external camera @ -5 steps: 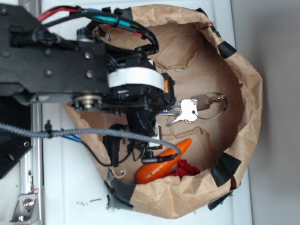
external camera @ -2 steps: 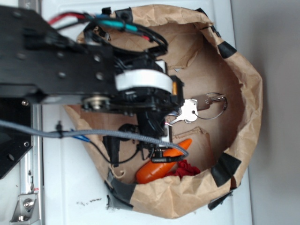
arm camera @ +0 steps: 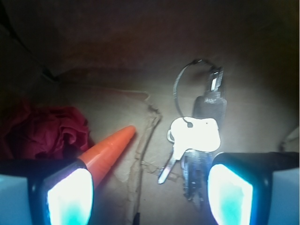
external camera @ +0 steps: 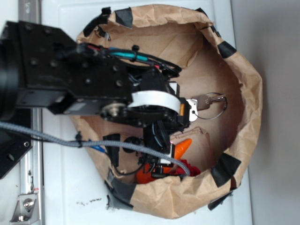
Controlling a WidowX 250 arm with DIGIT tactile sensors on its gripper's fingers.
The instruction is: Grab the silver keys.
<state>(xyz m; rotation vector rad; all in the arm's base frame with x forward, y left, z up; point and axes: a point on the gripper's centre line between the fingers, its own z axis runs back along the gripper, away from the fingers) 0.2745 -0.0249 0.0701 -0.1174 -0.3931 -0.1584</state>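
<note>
The silver keys (arm camera: 194, 136) lie flat on the brown paper floor of the bag, their wire ring (arm camera: 180, 84) pointing away from me. In the wrist view my gripper (arm camera: 150, 197) is open, its two glowing pads wide apart near the bottom edge. The key blades reach down just inside the right pad (arm camera: 229, 197). The orange carrot (arm camera: 108, 150) runs behind the left pad (arm camera: 70, 199). From outside, the arm covers most of the silver keys (external camera: 206, 101); only part of one key head, a brownish key and the ring (external camera: 216, 107) stick out past the gripper (external camera: 180, 119).
A crumpled red cloth (arm camera: 44, 131) lies left of the carrot. The brown paper bag wall (external camera: 248, 98), taped with black patches, rings the whole area. A torn paper flap (arm camera: 145, 126) runs between carrot and keys. A grey braided cable (external camera: 56, 138) crosses the arm.
The arm has moved to the right, deeper into the bag, and now covers most of the keys and more of the carrot. The keys have not shifted.
</note>
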